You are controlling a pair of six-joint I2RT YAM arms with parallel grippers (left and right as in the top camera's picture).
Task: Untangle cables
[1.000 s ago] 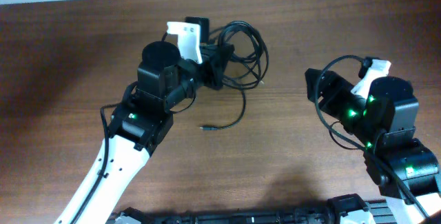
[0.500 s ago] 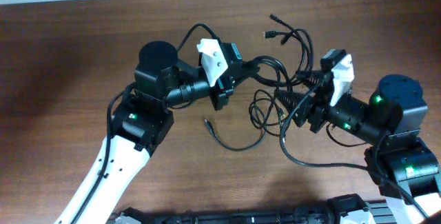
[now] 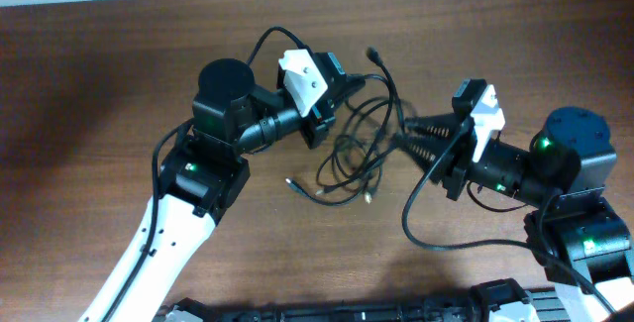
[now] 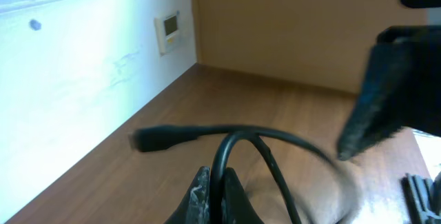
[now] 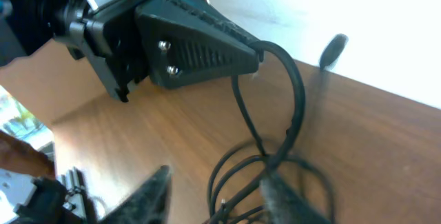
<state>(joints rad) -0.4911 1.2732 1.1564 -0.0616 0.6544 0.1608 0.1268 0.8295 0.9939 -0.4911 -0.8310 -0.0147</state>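
Right claw has its two fingers apart, and several strands of the cables pass through the gap. From its own wrist camera both fingers are blurred, and no strand looks pinched. Its arm comes up from the near right corner, bends at a black joint lit green, and reaches left toward the middle of the table, with the wrist roughly level.

On the other side, a white link climbs from the near left edge to a black elbow. The wrist then turns right, so the left claw points across at the right claw, and the two are close but not touching. The left claw is closed tight on a cable, which leaves the pressed fingertips as a narrow upright loop. The right wrist view shows the same cord coming off the tip of its ribbed black finger.

Between the claws the cables spread in loose, overlapping loops. Two thin ends reach toward the near side, one to the left and one silver-tipped further right, and both appear to rest on the wood. Farther back, one strand arcs up from beside the right claw's fingertips and ends in a dark plug beyond both claws.
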